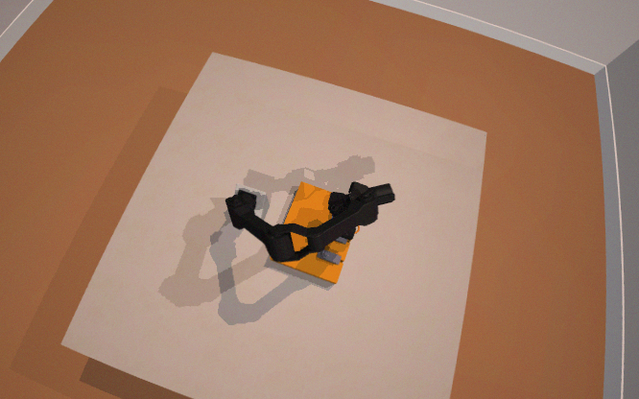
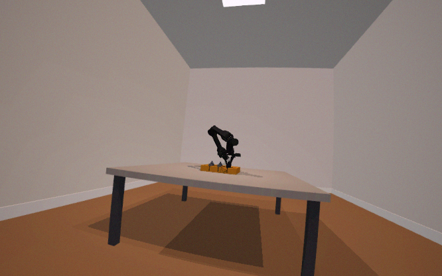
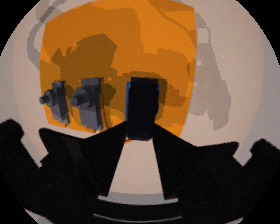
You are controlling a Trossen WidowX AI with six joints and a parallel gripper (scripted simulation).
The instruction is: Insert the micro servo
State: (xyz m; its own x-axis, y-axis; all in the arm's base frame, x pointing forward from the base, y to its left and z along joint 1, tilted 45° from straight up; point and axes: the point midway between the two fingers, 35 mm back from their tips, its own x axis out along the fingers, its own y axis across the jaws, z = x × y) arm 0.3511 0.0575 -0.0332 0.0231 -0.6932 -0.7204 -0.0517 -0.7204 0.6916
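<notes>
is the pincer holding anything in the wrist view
Yes, the pincer is shut on a dark servo, held over the orange deck beside two servos already seated there.

Matt orange deck (image 3: 157, 30), smooth pale table (image 1: 312, 321), matt black end effector (image 3: 140, 132) holding a dark servo (image 3: 141, 106).

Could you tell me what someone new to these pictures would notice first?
The bright orange rectangular deck at the middle of the pale square table stands out first, with the black jointed arm bent over it. In the wrist view, the gripper is shut on a dark blocky micro servo above the deck, beside two grey servos already seated.
</notes>
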